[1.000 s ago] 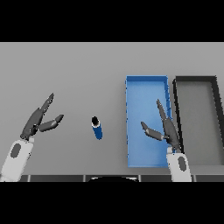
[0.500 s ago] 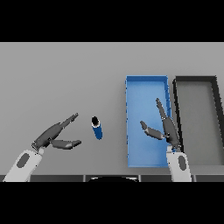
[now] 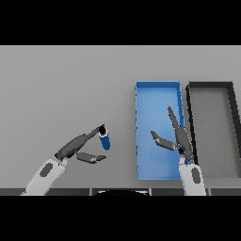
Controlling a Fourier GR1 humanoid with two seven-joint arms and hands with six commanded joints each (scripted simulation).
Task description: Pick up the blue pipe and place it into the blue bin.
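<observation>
The blue pipe (image 3: 105,139) is a short blue cylinder with a dark open top, standing on the grey table left of the blue bin (image 3: 141,141). My left hand (image 3: 77,147) reaches in from the lower left, open, with its fingertips touching the pipe's top and the thumb stretched below, apart from the pipe. My right hand (image 3: 179,137) hovers open over the right part of the blue bin, fingers pointing away from me, thumb out to the left. The bin holds nothing.
A black bin (image 3: 229,127) stands directly right of the blue bin, its long side against it. The table (image 3: 61,84) stretches bare to the left and far side.
My left hand has swung right and a little back towards me from farther left until its fingertips reach the pipe's top. The right hand has barely moved. The pipe stands where it was.
</observation>
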